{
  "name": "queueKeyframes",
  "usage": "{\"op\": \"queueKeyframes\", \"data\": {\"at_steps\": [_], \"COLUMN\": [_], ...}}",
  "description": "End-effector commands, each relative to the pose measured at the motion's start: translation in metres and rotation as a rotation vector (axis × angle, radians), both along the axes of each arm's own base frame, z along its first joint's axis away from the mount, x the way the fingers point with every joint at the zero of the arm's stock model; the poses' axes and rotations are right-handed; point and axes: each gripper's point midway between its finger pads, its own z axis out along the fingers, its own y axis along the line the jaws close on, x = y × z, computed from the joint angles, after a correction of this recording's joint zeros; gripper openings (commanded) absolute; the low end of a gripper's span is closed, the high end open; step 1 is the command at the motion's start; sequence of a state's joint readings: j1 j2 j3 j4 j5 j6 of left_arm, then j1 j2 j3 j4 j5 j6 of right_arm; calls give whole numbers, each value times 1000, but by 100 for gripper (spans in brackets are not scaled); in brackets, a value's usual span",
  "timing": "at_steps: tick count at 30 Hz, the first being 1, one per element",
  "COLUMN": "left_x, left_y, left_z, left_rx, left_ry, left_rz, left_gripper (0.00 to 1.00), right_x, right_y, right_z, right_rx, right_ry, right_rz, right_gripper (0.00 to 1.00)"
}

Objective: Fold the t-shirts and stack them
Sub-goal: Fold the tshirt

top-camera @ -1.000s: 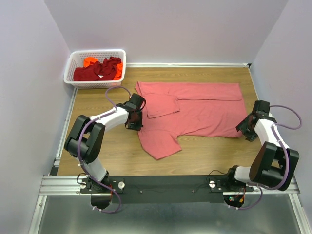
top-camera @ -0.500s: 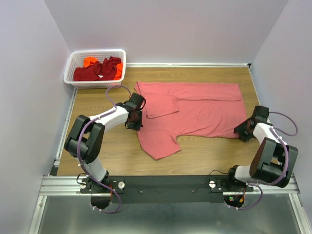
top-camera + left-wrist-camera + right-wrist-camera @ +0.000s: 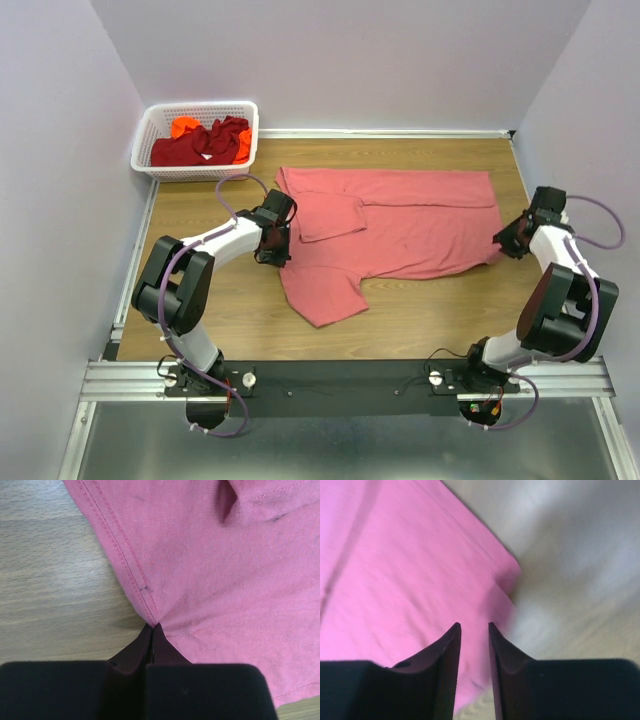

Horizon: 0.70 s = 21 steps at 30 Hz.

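A large salmon-pink t-shirt lies spread on the wooden table, one sleeve folded in and the other pointing toward me. My left gripper is shut on its left side seam, and the left wrist view shows the hem pinched at the gripper's tips. My right gripper is at the shirt's right hem corner. Its jaws stand narrowly apart over the pink cloth, which shows between them; that view is blurred. A dark red t-shirt and a bright orange one lie bunched in the basket.
The white lattice basket stands at the back left corner against the wall. Purple walls close in the table on the left, back and right. Bare wood lies between the shirt and the arm bases.
My right gripper dipped to the shirt's near right corner, then moved toward the back with its jaws narrowing. That corner has shifted back with it. The left gripper has stayed put.
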<state>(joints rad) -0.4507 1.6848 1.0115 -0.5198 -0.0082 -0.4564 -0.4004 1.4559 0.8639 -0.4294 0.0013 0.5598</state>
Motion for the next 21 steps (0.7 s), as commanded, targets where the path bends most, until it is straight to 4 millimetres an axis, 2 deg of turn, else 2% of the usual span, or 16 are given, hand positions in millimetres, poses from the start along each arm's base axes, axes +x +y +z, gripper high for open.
{"op": "queueKeyframes", "data": {"at_steps": [1, 2, 5, 8, 11, 12, 13, 16, 17, 21], "left_x": [7, 7, 8, 10, 11, 11, 11, 10, 10, 8], "left_y": [5, 5, 4, 3, 1, 2, 1, 2, 3, 2], "left_z": [12, 12, 12, 13, 15, 15, 15, 14, 15, 13], "left_rx": [16, 16, 13, 8, 1, 0, 1, 4, 4, -6], "left_ry": [-37, -37, -38, -39, -44, -42, -44, -43, -45, -42], "left_rz": [1, 1, -2, -2, -4, -3, -4, -9, -9, -17], "left_gripper": [0, 0, 0, 0, 0, 0, 0, 0, 0, 0], "right_x": [25, 36, 48, 44, 21, 13, -5, -27, -37, -51], "right_y": [-2, -3, 6, 4, -7, -9, -11, -13, -11, -10], "right_z": [13, 20, 14, 14, 14, 11, 1, -4, -11, -22], "right_rx": [-23, -32, -41, -56, -115, -119, -106, -82, -67, -33], "right_ry": [2, -15, 29, 47, 89, 108, 146, 155, 172, 176], "right_rz": [57, 69, 124, 100, 68, 59, 38, -8, -8, -16], "right_gripper": [41, 45, 52, 53, 56, 57, 57, 57, 57, 61]}}
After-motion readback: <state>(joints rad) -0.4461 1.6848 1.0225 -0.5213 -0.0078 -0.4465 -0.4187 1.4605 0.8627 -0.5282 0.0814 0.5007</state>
